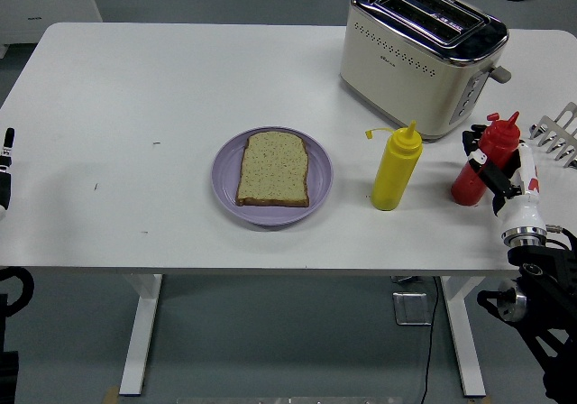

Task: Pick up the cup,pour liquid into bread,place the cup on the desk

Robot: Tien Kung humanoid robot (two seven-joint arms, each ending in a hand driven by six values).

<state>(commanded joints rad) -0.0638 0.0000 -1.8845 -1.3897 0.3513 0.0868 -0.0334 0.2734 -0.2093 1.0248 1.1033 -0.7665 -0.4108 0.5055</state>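
White counter (180,79), toaster (419,52) set at the far right.
The red bottle (482,162) was gripped by the right hand's (500,177) fingers beside the yellow bottle (397,168); bread (273,168) was laid on a purple plate (225,183).

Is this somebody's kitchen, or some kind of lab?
Probably a lab or test room staged as a breakfast spot. A toaster, sauce bottles and a slice of bread on a purple plate sit on a plain white desk, with grey floor and cables behind rather than kitchen counters.
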